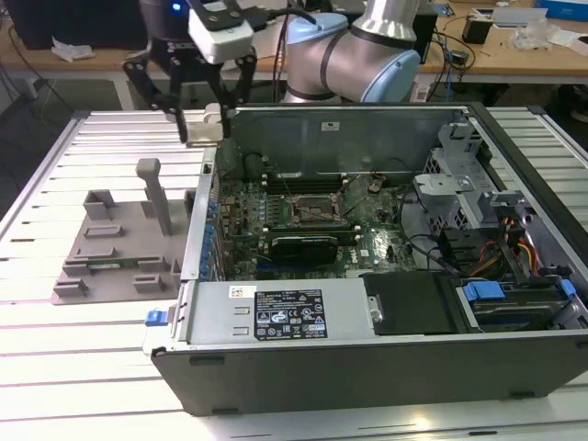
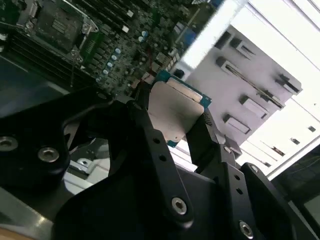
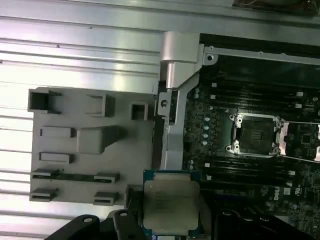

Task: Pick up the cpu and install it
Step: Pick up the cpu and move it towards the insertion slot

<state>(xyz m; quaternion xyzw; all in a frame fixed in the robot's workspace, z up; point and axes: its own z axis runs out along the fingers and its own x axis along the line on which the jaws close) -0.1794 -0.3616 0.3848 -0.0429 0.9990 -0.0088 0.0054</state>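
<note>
Plainly, the gripper [image 2: 172, 127] is clamped on the cpu [image 2: 175, 111]: in the second wrist view its two black fingers [image 2: 146, 131] press against opposite edges of the chip, which sits between their tips. The cpu is close to square, so no long axis stands out. Its silvery metal lid faces both wrist cameras, with the green rim showing around it, and in the first wrist view the cpu [image 3: 171, 202] lies with its edges running parallel to the case wall [image 3: 172, 125] and to the edge of the grey tray [image 3: 90, 150]. It is held in the air over that wall, between the tray and the motherboard [image 3: 220, 165], well apart from the open socket [image 3: 254, 134], whose load frame [image 3: 300, 142] is swung aside. The chip's underside is hidden, and the fingers cover parts of the two gripped edges. In the exterior view the gripper [image 1: 200, 112] hangs at the corner of the open computer case [image 1: 367, 367], above the slatted surface [image 1: 55, 367]. A pale patch shows between its fingers there, and whether that is the chip cannot be made out.
</note>
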